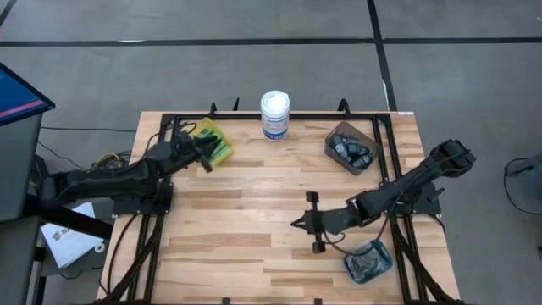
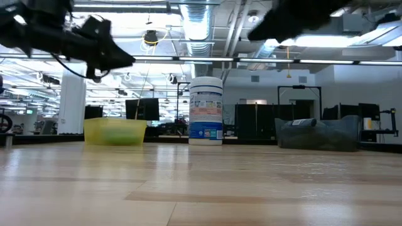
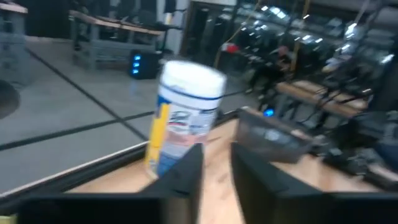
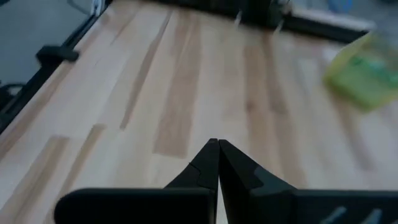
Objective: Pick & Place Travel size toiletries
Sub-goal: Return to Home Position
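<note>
Finding every travel-size toiletry in view lying in a bin, none loose on the pale wooden plank surface (image 1: 254, 203). Seeing bright green mini bottles (image 1: 220, 144) in the translucent yellow plastic bin (image 1: 208, 127) at the left, dark blue-grey oblong mini bottles (image 1: 351, 151) in the brown bin (image 1: 333, 135) at the right, and dark shiny-wrapped pieces (image 1: 366, 263), too small to tell apart singly, in the teal bin (image 1: 383, 251) at the right corner of the opposite edge. Noting the big white cylindrical tub with the blue label (image 1: 274, 114) standing upright between the yellow and brown bins, touching neither. Reading the left jaws as hanging above the surface just beside the yellow bin, parted by a narrow gap and gripping nothing. Reading the right jaws as hovering over bare planks near the middle, well apart from all 3 bins, pressed tip to tip and empty. Judging the green bottles to be light, stiff, smooth-skinned and prone to rolling or slipping out of a careless pinch. Favouring a hold square across the middle of the body, closing on the 2 long sides. Expecting much the same of the blue-grey bottles. Expecting the wrapped pieces to be the lightest and slickest, and favouring a pinch across opposite rims rather than on the flat faces.
</note>
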